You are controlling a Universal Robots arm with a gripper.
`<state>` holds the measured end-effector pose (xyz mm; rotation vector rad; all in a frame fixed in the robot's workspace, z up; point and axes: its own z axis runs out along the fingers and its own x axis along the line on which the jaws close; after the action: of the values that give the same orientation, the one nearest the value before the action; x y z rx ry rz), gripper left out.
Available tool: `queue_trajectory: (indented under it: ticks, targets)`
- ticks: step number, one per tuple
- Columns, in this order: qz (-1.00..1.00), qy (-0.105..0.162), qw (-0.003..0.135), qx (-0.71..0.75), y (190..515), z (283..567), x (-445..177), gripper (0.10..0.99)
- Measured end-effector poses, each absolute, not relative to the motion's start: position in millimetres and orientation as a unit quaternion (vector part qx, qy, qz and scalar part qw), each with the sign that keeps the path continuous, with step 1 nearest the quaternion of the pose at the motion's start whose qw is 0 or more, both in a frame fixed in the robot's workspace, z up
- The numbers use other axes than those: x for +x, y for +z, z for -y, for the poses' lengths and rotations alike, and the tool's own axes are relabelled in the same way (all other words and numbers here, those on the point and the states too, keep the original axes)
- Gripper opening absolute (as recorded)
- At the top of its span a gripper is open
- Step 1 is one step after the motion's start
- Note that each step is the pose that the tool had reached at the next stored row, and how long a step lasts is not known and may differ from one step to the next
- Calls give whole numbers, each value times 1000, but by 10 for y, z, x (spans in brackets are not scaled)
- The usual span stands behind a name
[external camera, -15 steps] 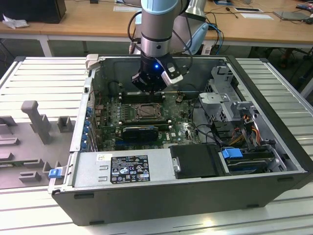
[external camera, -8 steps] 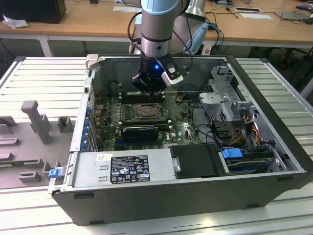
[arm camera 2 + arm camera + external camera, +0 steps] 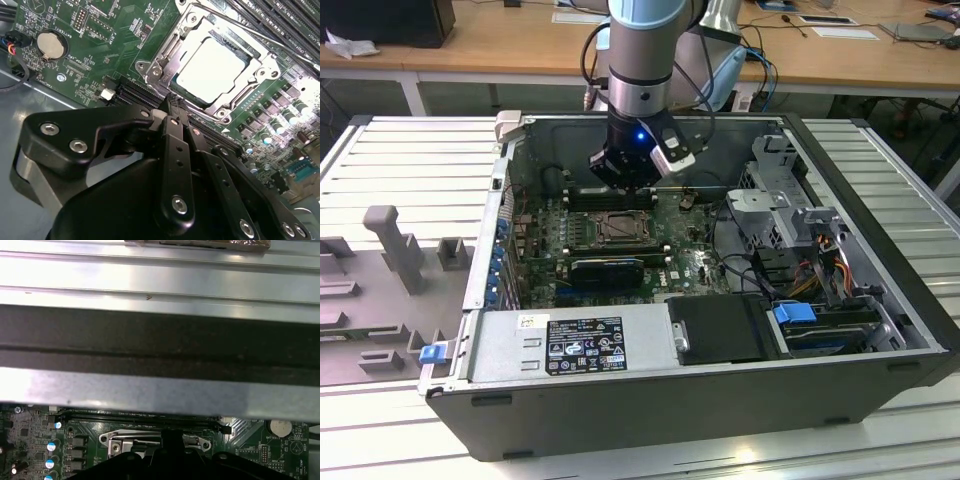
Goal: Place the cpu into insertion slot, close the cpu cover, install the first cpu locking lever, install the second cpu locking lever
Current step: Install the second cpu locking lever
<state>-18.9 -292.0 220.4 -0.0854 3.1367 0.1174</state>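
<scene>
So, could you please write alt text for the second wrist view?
The black gripper, jaws together and holding nothing, hangs beside the insertion slot on a green motherboard. The cpu lies in the slot, framed by the cpu cover. A coin battery sits nearby.

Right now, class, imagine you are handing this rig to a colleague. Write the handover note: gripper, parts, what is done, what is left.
Gripper: shut, holding nothing, hovering close beside the insertion slot.
Cpu: seated in the slot, pale face up.
Cpu cover: lying down over the cpu, framing it.
Done: cpu placed, cover closed.
Left: the two locking levers. Whether either is latched cannot be told.
</scene>
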Motion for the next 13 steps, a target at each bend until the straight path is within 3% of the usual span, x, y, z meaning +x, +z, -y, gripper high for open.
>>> queue_trajectory:
  ticks: [13]
  targets:
    - [-999, 37, 1, -27, 2204, 2953, -188, 106]
